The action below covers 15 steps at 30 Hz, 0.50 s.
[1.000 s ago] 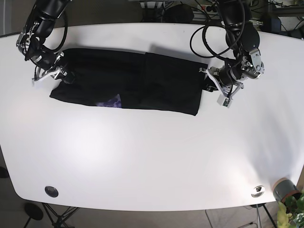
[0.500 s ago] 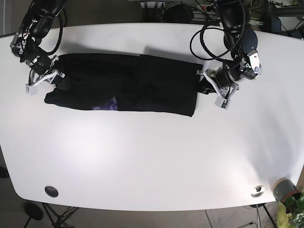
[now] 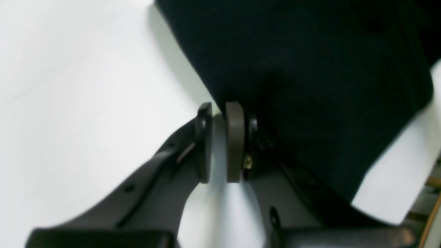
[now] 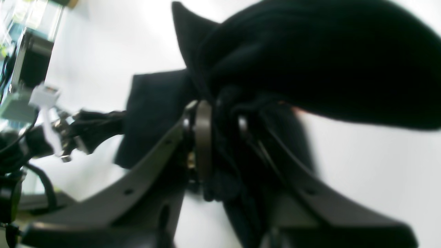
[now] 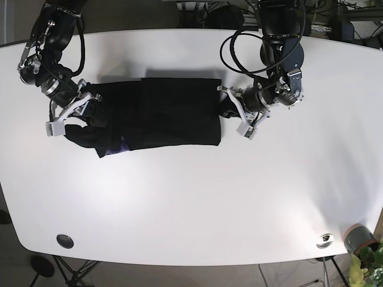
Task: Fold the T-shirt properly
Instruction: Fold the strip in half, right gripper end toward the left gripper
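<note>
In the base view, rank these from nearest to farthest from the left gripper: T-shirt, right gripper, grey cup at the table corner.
1. T-shirt, its edge right at the left gripper.
2. Right gripper, at the shirt's far end.
3. Grey cup, at the near corner on the left arm's side.

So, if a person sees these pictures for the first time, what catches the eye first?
First, the black T-shirt, a dark shape lying across the far half of the white table. Next, the two black arms at its ends: the right gripper has its jaws closed on bunched cloth, while the left gripper sits at the shirt's other edge. A small purple patch shows at the shirt's near edge.
</note>
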### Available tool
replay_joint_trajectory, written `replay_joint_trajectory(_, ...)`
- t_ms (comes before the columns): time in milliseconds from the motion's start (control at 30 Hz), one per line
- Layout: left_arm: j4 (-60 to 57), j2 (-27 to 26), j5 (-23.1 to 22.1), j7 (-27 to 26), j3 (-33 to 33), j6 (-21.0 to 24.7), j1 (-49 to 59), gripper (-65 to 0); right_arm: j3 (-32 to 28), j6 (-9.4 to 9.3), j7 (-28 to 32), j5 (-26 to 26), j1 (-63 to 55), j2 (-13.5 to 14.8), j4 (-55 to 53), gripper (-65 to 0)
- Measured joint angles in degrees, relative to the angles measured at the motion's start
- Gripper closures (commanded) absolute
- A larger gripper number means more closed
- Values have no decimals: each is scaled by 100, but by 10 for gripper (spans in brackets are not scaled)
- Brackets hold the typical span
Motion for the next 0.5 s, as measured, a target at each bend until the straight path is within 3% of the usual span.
replay_joint_trajectory(500,-37,4,63,-435,1069,46,31,-60,-1080,-13,28,-109,173,-619,55,-22)
